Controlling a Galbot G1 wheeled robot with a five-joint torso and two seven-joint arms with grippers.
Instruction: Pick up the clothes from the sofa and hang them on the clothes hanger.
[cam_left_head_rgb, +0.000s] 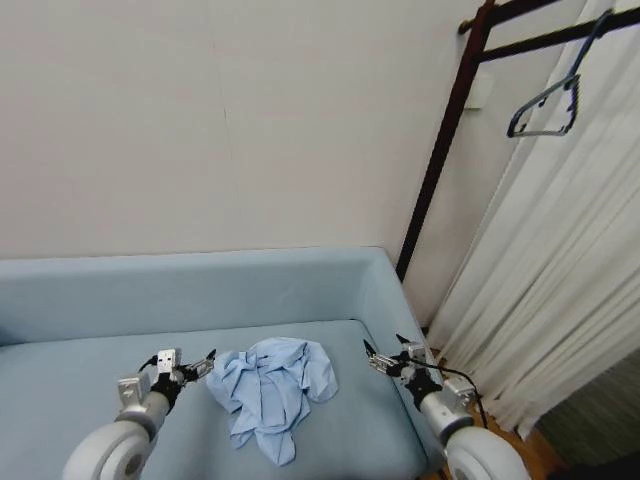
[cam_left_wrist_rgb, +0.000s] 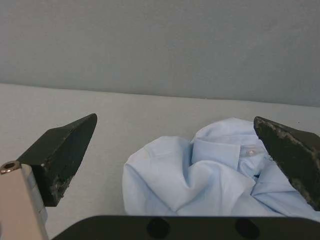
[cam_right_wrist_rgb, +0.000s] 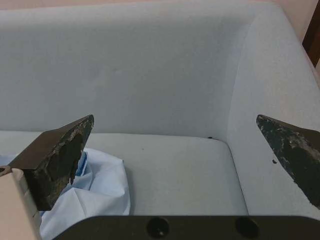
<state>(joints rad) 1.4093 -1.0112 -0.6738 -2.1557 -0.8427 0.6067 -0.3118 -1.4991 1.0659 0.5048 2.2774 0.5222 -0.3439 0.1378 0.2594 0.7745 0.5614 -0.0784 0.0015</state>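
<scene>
Fingers of the left gripper are spread wide with nothing between them. They are dark, wedge-shaped and scuffed at the edges. The gripper hangs low over the seat of the sofa. The shirt lies just beyond its tips, near them, and contact cannot be confirmed. In the left wrist view the shirt sits ahead of the open jaws, closer to one finger than the other.

The right gripper is likewise spread and holds nothing. It hangs on the far side of the shirt from the left gripper, close to the sofa's end arm. One finger overlaps the shirt's edge in the right wrist view, and the cushion ahead of the jaws is bare up to the backrest.

The shirt is pale blue woven cloth, crumpled into a loose heap with deep folds. A collar and one small white button face the left gripper. The sofa is light blue, smooth and padded, with a low backrest that curves into the end arm.

Beyond the right gripper, past the sofa's end, a dark wooden clothes rack rises against the plain wall. A thin dark hanger hangs from its upper rail, high above both grippers. White pleated curtain falls beside and behind the rack. Both arms are rounded silver-grey links, and a black cable runs along the right one.
</scene>
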